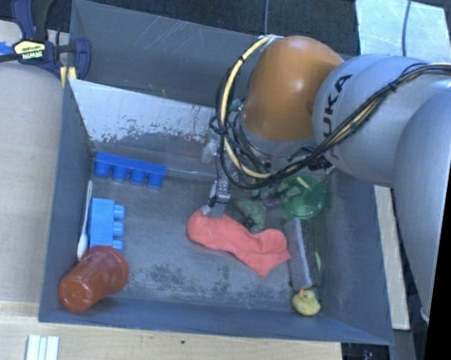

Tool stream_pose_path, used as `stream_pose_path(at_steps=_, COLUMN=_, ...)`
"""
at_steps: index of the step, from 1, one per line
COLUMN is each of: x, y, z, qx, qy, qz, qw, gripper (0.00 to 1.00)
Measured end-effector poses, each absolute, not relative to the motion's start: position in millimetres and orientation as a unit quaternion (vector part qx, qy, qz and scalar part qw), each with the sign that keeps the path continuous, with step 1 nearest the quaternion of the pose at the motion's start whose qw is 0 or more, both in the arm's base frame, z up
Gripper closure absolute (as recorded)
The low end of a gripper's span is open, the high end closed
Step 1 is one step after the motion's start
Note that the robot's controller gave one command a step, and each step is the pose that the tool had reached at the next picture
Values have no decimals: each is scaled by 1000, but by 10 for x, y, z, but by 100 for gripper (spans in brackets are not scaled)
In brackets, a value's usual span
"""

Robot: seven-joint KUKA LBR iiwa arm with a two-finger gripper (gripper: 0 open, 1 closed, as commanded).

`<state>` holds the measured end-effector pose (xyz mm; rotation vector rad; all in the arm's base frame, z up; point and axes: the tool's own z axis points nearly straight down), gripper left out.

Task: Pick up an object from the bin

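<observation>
I'm getting fairly bright, even light from overhead. The far wall of the bin (67,211) is catching it and goes pale with glare, while the floor reads darker. There's a soft sheen on the orange cover (285,83) and the grey arm (399,133), and a dim shadow pools beneath them, mid-bin.

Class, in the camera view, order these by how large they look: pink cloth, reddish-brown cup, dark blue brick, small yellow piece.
1. pink cloth
2. reddish-brown cup
3. dark blue brick, as long as the cup but much thinner
4. small yellow piece
</observation>
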<state>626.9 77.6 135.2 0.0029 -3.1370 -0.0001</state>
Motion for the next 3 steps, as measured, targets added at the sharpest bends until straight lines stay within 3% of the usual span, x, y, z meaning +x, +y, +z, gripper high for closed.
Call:
stream_pose_path(at_steps=1, x=6284, y=772, z=1405, qx=0, qy=-1000, qz=0, qw=-1, gripper=0)
stream_pose_path(at_steps=2, x=6256, y=663, z=1281, qx=-12, qy=-1000, qz=-2, qw=-5, gripper=0)
stream_pose_path(at_steps=3, x=6197, y=576, z=945, qx=84, qy=-996, qz=0, qw=-4, gripper=0)
